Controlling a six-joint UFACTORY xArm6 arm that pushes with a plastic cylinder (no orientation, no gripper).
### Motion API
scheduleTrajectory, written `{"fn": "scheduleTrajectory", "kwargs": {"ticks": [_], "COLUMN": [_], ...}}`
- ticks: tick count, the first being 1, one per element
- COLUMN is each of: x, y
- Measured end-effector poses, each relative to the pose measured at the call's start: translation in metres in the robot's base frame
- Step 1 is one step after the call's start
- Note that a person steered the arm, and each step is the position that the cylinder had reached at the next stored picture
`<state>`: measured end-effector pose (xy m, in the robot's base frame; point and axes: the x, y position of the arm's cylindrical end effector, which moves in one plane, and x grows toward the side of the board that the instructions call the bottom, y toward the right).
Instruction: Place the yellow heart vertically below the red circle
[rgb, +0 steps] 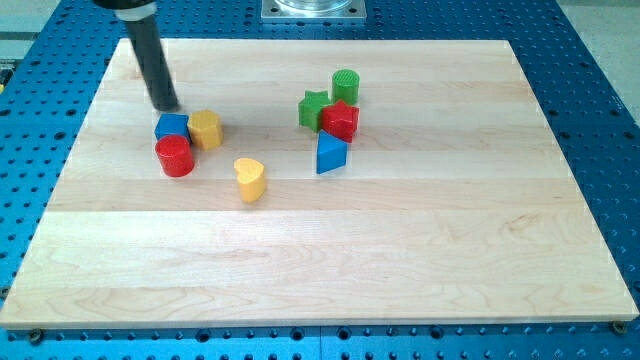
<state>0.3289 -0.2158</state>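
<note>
- Resting my tip (167, 106) on the wooden board (420, 250), bare of any block, just above the blue block (171, 126) toward the view's top-left.
- Sitting below that blue block and touching it: the red circle (175, 156), with a yellow block (206, 129) just beside on the view's right.
- Lying apart, down and to the view's right of the red circle: the yellow heart (250, 179), not yet under it.
- Judging the heart light, rigid and quick to spin; a push squarely on its right flank, through the middle, would probably slide it left.
- Counting 8 blocks: 2 yellow, 2 red, 2 blue, 2 green.
- Clustering at centre: green star (313, 108), green cylinder (346, 85), red block (341, 120), blue triangle (331, 154).
</note>
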Motion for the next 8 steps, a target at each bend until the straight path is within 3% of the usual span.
{"fn": "scheduleTrajectory", "kwargs": {"ticks": [1,2,4,6,8], "x": [0.019,0.061,0.083,0.104,0.091], "y": [-0.033,-0.037,-0.021,0.024,0.116]}}
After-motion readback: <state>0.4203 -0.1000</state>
